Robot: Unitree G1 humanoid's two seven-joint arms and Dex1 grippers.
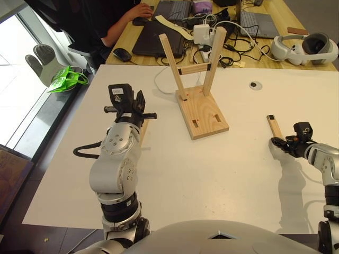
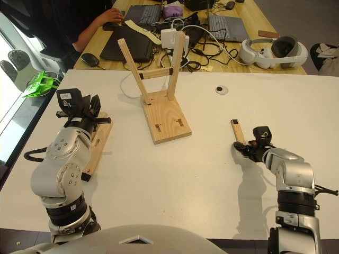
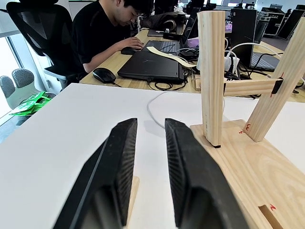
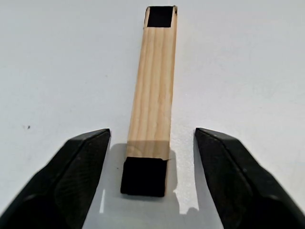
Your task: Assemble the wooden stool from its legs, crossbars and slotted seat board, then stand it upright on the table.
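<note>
Two pale wooden legs [image 1: 173, 66] stood slotted in the light rectangular seat board [image 1: 204, 108] at twelve o'clock. We found the right gripper [image 4: 152, 131] released, straddling a short black-tipped wooden crossbar [image 4: 152, 81] at three o'clock. The left gripper [image 3: 150, 124], at nine o'clock, was parted and empty.

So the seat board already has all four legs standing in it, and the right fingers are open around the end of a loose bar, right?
Not quite: only two legs stand in the seat board, joined by a crossbar; its other two slots are empty, as the left eye view shows. The right fingers are indeed open around the loose bar's end.
</note>
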